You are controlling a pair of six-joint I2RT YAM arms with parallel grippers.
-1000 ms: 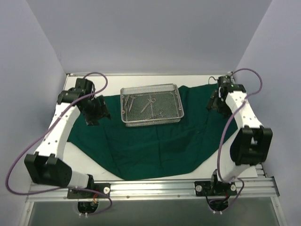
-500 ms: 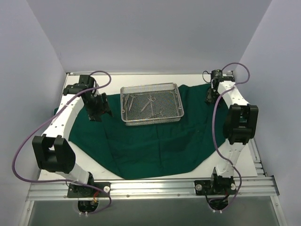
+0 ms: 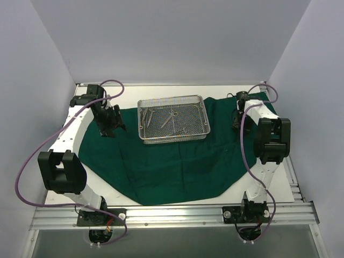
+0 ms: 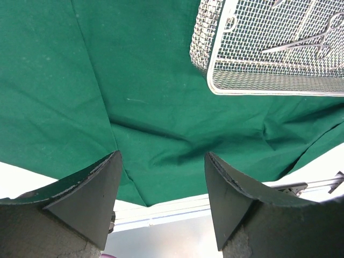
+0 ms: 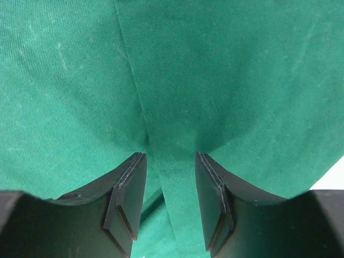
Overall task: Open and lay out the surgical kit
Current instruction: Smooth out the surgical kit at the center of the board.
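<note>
Large dark green cloth drape (image 3: 177, 161) lies spread across the white table (image 3: 134, 90), creased (fold lines visible). Shallow silver wire-mesh tray (image 3: 172, 119) sits on its far middle, thin steel instruments (image 3: 171, 118) inside. My left gripper (image 4: 161, 185) is parted over the drape's left side; right gripper (image 5: 169, 185) parted, fold ridge between fingers.

My right gripper (image 5: 170, 191) hovers over the green drape (image 5: 226, 80), fingers (image 5: 126, 201) parted; a raised fold of cloth runs between them; pale table (image 5: 334, 174) shows far right.
</note>
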